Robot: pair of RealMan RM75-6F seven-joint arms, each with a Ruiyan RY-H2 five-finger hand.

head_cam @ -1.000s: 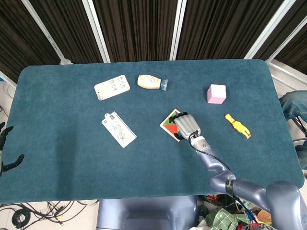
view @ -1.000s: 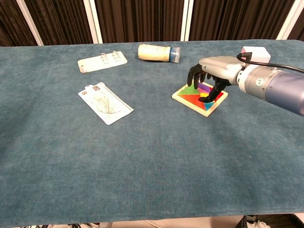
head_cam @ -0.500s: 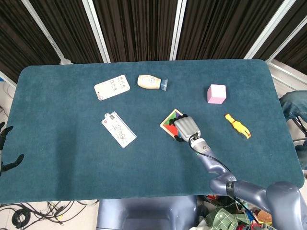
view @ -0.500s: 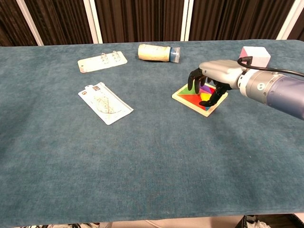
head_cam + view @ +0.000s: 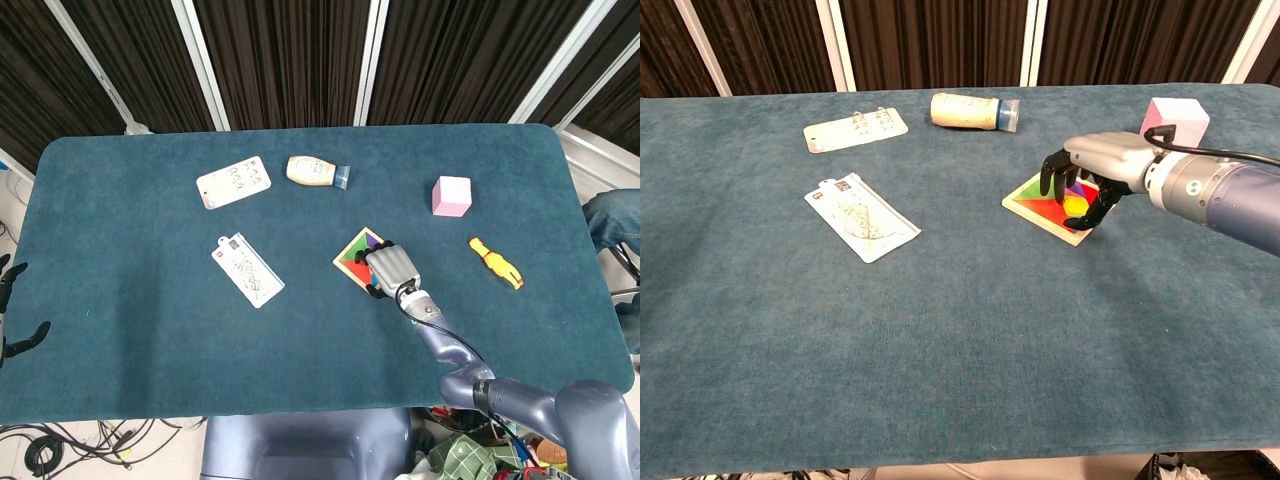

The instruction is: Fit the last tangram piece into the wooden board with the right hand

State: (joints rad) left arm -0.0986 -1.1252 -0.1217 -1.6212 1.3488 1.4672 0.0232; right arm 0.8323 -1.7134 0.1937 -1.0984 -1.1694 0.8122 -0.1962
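Observation:
The wooden tangram board (image 5: pixel 350 255) (image 5: pixel 1043 207) lies right of the table's middle, filled with coloured pieces; a yellow piece (image 5: pixel 1076 205) shows between the fingers. My right hand (image 5: pixel 390 268) (image 5: pixel 1102 165) hovers over the board's near-right part, fingers curved down toward it with the thumb apart, and nothing shows in its grasp. It hides the board's right corner. My left hand (image 5: pixel 25 340) shows only as dark fingers spread at the far left edge of the head view, off the table, holding nothing.
A pink cube (image 5: pixel 451 195) (image 5: pixel 1173 115) and a yellow toy (image 5: pixel 495 262) lie right of the board. A cream bottle (image 5: pixel 316 172) (image 5: pixel 973 111), a white card (image 5: pixel 233 182) (image 5: pixel 855 128) and a clear packet (image 5: pixel 248 270) (image 5: pixel 860 217) lie to the left.
My right hand has barely moved and still covers about the same part of the board. The left hand has not moved.

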